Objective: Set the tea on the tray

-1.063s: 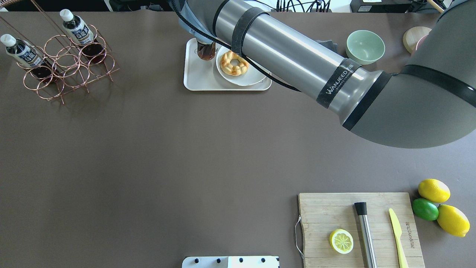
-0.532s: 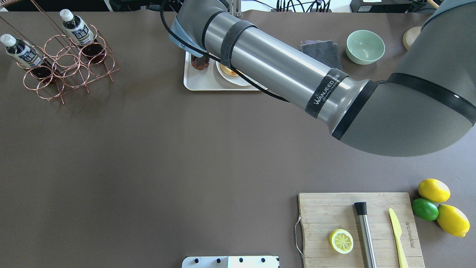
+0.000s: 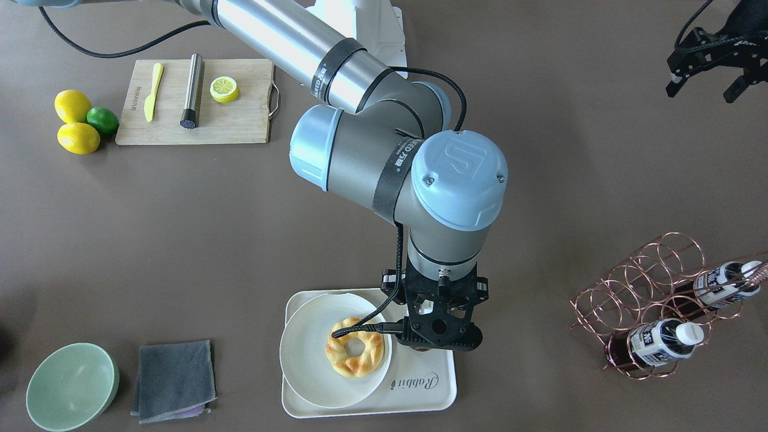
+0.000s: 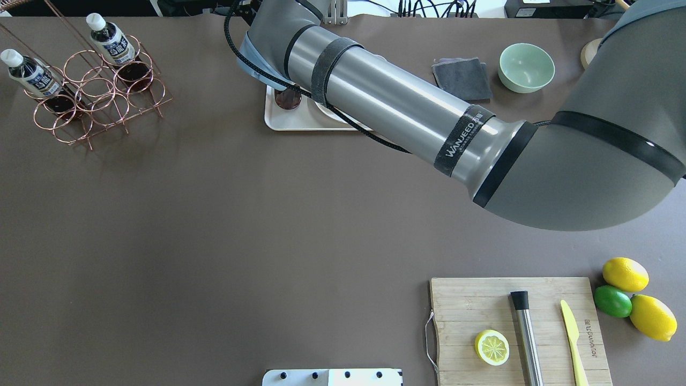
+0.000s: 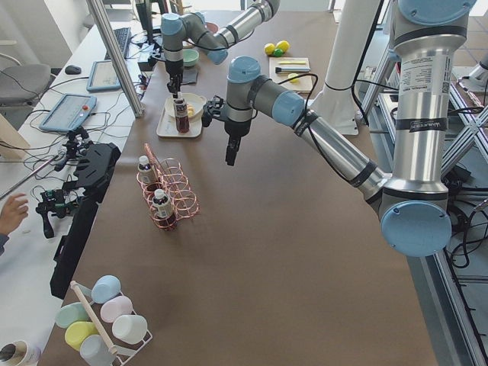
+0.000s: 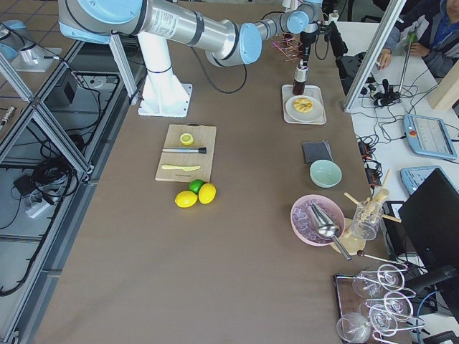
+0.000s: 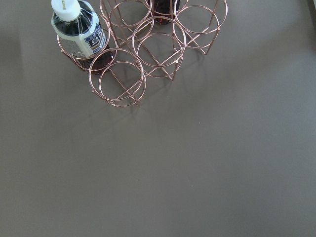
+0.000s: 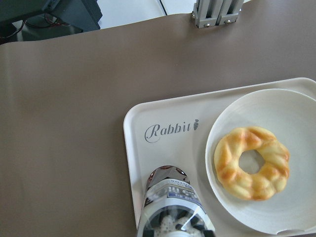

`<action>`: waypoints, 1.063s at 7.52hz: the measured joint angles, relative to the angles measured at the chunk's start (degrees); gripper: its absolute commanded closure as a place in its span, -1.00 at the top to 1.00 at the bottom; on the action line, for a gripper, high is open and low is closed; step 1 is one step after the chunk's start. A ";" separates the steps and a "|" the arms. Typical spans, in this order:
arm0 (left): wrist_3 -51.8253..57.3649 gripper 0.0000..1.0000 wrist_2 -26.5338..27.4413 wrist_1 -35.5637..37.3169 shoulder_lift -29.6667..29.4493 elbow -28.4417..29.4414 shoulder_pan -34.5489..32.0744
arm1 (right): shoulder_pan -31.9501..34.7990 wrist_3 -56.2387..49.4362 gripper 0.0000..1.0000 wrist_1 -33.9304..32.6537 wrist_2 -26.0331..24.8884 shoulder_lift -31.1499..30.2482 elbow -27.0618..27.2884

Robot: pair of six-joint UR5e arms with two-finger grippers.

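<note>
Front view: right hand [image 3: 441,334], black, directly over cream plastic tray [image 3: 427,393] with rounded corners; jaws hidden, so cannot tell whether gripping. Left hand [image 3: 701,91] raised above tabletop, fingers spread apart.
Overhead: tea [image 4: 288,99] upright on tray, dark round base showing.
Right wrist: clear label-wrapped tea beside round plate [image 8: 301,207] bearing braided golden ring pastry [image 8: 252,163].

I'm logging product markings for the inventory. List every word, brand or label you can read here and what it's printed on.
"Rabbit": grey script on the tray.
"WANJEED" (roughly): black strap on the right arm.
Engraving on the cutting board: too small to read.
Labels on the tea on the tray and the two racked bottles: blurred, unreadable.
</note>
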 measured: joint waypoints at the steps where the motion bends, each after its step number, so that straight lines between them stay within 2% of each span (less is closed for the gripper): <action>1: -0.03 0.94 0.00 -0.06 0.21 -0.01 0.00 | 0.07 -0.03 1.00 0.00 0.00 0.05 -0.01; 4: -0.24 0.94 0.00 -0.09 0.54 -0.27 -0.18 | 1.01 -0.85 1.00 -0.51 1.23 1.08 0.55; 5: 0.75 0.94 -0.07 -0.22 1.40 -0.20 -1.52 | 1.93 -3.48 1.00 -3.14 2.54 0.77 2.97; 6: 4.60 0.94 -0.57 -0.40 2.11 0.94 -4.42 | 3.76 -8.55 1.00 -8.67 4.47 -1.57 8.91; 8: 19.24 0.93 -2.08 -0.28 2.29 7.78 -13.58 | 9.35 -21.57 1.00 -17.95 8.81 -13.90 27.26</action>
